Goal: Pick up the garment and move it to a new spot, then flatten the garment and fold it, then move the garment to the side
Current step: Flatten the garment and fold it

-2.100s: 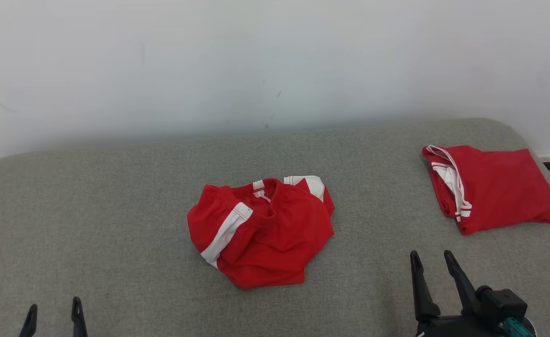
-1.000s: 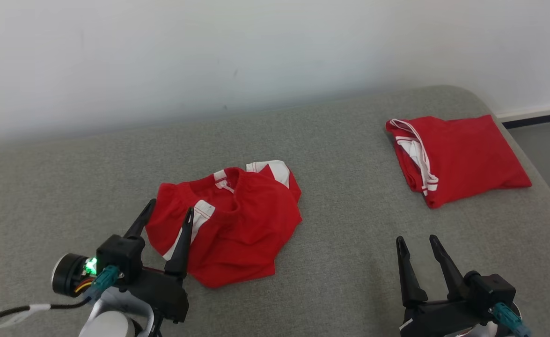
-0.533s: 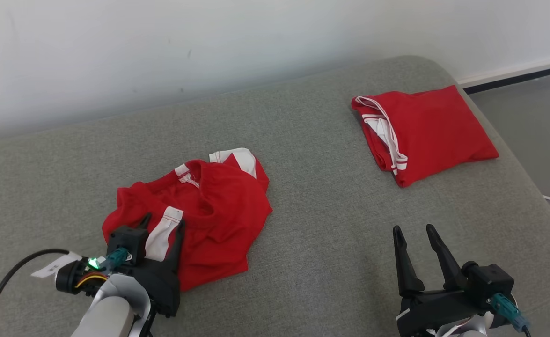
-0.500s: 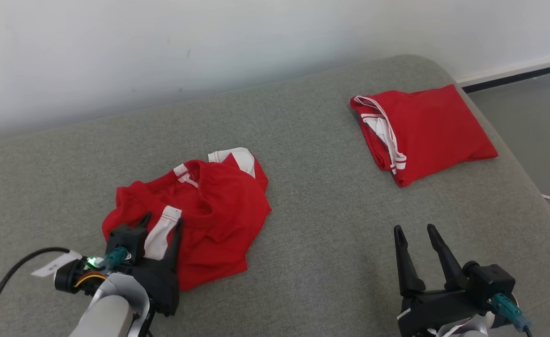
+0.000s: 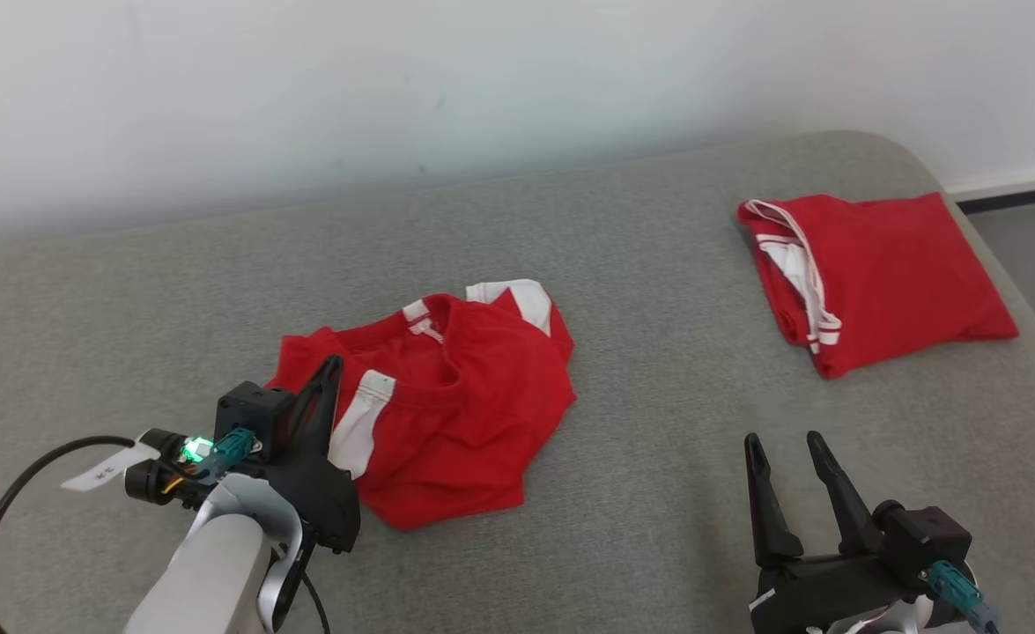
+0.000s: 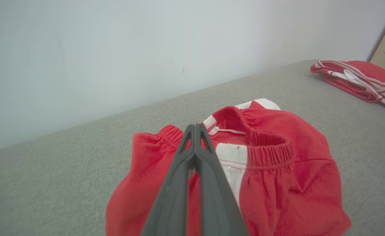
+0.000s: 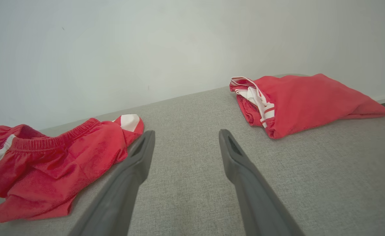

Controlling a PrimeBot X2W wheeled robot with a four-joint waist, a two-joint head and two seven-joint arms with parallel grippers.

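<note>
A crumpled red garment (image 5: 455, 396) lies mid-way on the grey padded surface (image 5: 658, 291). At its 9 o'clock the left gripper (image 5: 332, 363) has its fingers shut on nothing above the cloth. The right gripper (image 5: 781, 438), at 4 o'clock, is released. Lifting, flattening, folding and setting aside all remain.

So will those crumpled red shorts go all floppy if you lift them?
Probably floppy: the crumpled red shorts lie in soft wrinkles, so they'd likely droop. They look thin, so probably light. The gathered waistband may bunch.
</note>
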